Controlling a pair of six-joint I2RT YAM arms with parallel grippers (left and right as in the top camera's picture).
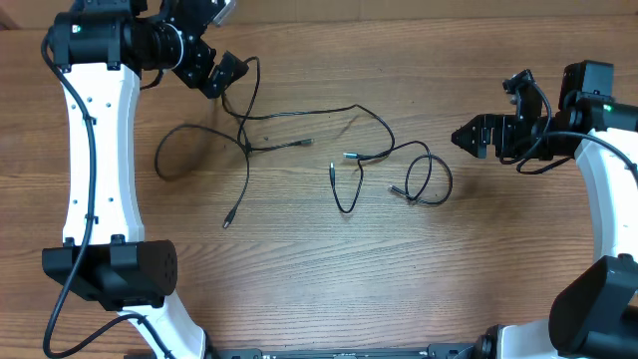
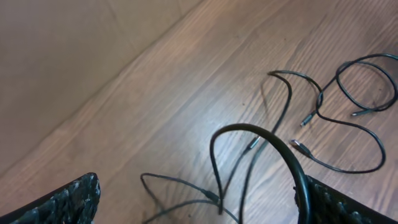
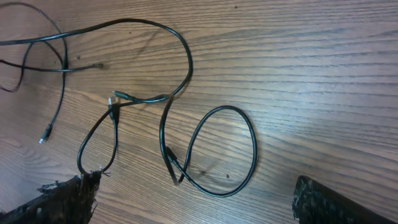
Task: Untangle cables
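Observation:
Several thin black cables (image 1: 299, 130) lie spread over the middle of the wooden table. One makes a loop at the left (image 1: 174, 150), one a small U (image 1: 344, 204), and one a coil at the right (image 1: 434, 179). My left gripper (image 1: 224, 75) hovers at the back left, open. In the left wrist view an arch of cable (image 2: 249, 127) rises from the table and leans on the right finger (image 2: 348, 208), with the jaws (image 2: 199, 205) wide apart. My right gripper (image 1: 464, 137) is open, right of the coil (image 3: 252, 143), and nothing lies between its fingers (image 3: 336, 202).
The table (image 1: 299, 289) is bare wood. The white arm links and black bases (image 1: 110, 269) stand along the left and right edges. A plain wall (image 2: 74, 50) rises behind the table's back edge.

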